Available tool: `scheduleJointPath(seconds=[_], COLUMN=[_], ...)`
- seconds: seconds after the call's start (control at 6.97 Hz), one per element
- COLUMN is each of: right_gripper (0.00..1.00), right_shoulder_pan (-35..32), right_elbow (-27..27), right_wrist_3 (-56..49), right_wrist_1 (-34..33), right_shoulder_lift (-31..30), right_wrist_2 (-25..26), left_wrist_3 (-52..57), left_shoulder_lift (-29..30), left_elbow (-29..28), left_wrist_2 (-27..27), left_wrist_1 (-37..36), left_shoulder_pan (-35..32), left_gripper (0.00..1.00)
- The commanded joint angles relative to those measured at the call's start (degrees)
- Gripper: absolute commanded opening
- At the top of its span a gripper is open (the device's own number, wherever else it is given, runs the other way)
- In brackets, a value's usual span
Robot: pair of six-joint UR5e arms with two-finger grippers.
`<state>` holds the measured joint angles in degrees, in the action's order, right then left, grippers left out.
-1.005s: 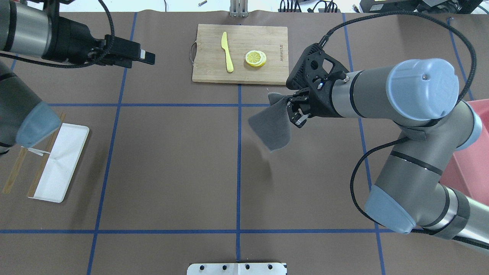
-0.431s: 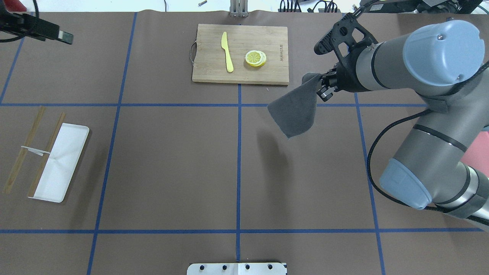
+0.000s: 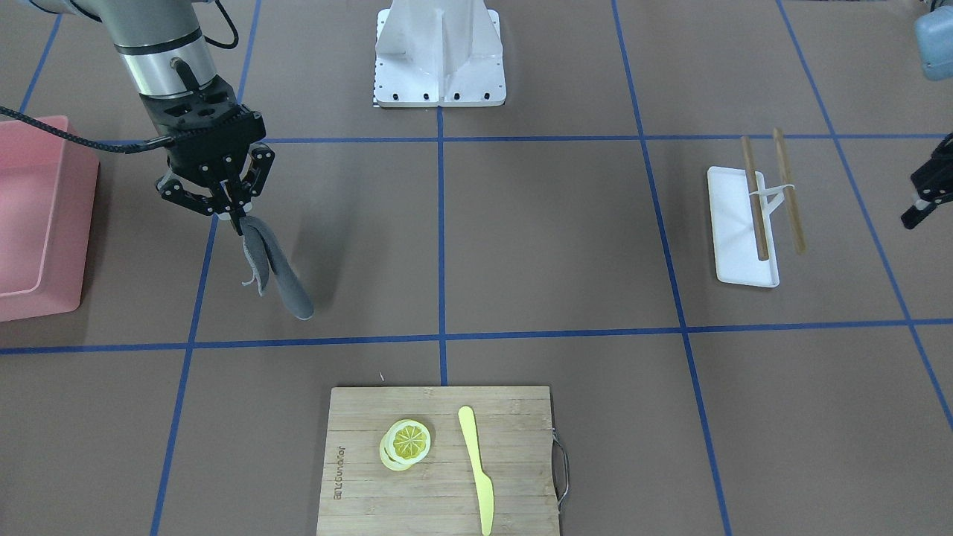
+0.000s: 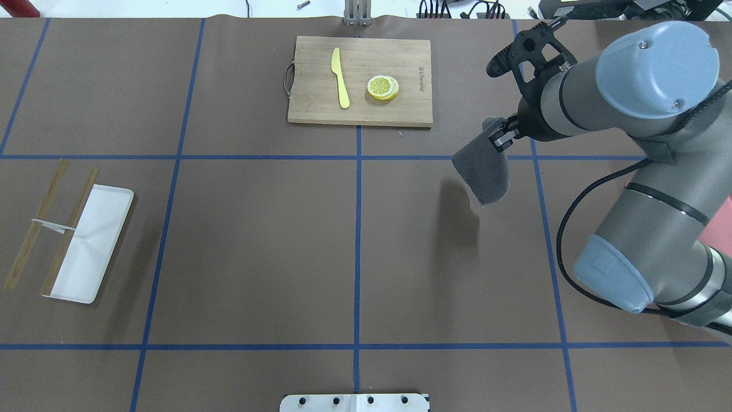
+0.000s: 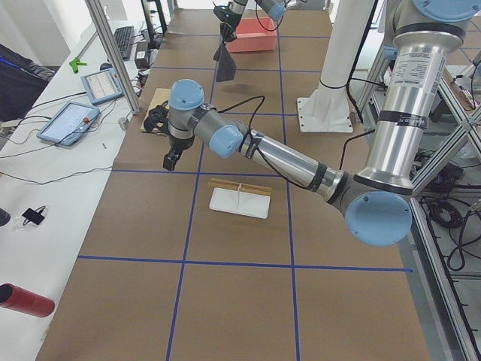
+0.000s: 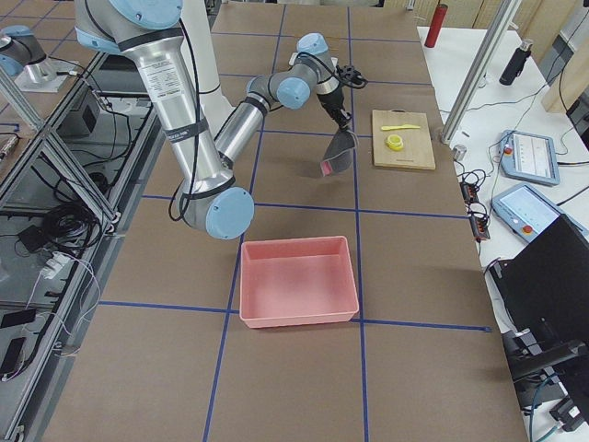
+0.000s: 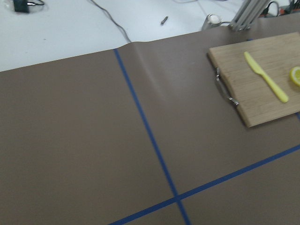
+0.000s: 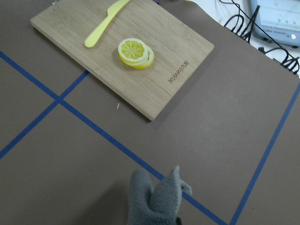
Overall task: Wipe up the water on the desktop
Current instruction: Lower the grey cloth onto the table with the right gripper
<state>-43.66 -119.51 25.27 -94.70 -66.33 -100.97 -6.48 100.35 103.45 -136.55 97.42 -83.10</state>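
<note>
**Cloth held up, desktop dry to the eye**

The desktop [image 4: 257, 240] fills almost the whole overhead view, a brown sheet cut into big squares by blue tape. No puddle or wet patch shows on it in any view, so I cannot tell where the water is.

One grey cloth [image 4: 483, 171] hangs in the upper right of the overhead view, clear of the surface, with its shadow just below it. The right claw [image 4: 503, 134] has its fingers pinched together on the cloth's top corner. That grip lets the rest drape freely, probably so it can be carried without dragging and then laid flat for a wipe.

The left claw [image 3: 927, 197] sits at the right edge of the front view, high and away from the working area. That likely leaves room for the other arm. It is cut off by the frame, and I cannot tell how far it is open, but it holds nothing.

Around this:
- One cutting board [image 4: 394, 109] at top centre, off the open squares.
- One yellow knife [image 4: 340, 77] on the board.
- One small stack of lemon slices [image 4: 383, 87] on the board, their number unclear.
- One white tray [image 4: 94, 246] at the left.
- Two wooden sticks [image 4: 49, 194] beside the tray, joined by a white clip.
- One pink bin [image 3: 33, 208] at the left edge of the front view, perhaps where the cloth belongs.
</note>
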Motion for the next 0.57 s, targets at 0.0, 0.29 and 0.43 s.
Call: scheduleJointPath(seconds=[0.0,0.29,0.43], right_gripper=[0.0,0.0,0.0], right_shoulder_pan=[1.2,1.21,1.81], right_elbow=[-3.69,-4.41,-4.41], right_wrist_3=[0.91,0.74,0.74], right_wrist_1=[-14.65,-19.27,-19.38], right_shoulder_lift=[-0.2,-3.96,-7.12], right_wrist_2=[-0.01,0.07,0.25], left_wrist_3=[20.55,24.85,23.98], left_shoulder_lift=[-1.03,-3.31,-5.58], left_elbow=[-2.8,-8.17,-8.35], left_wrist_2=[0.32,5.91,6.73], left_wrist_1=[-16.33,-19.12,-17.37], left_shoulder_pan=[-10.19,-12.68,-14.01], left_gripper=[0.99,0.99,0.99])
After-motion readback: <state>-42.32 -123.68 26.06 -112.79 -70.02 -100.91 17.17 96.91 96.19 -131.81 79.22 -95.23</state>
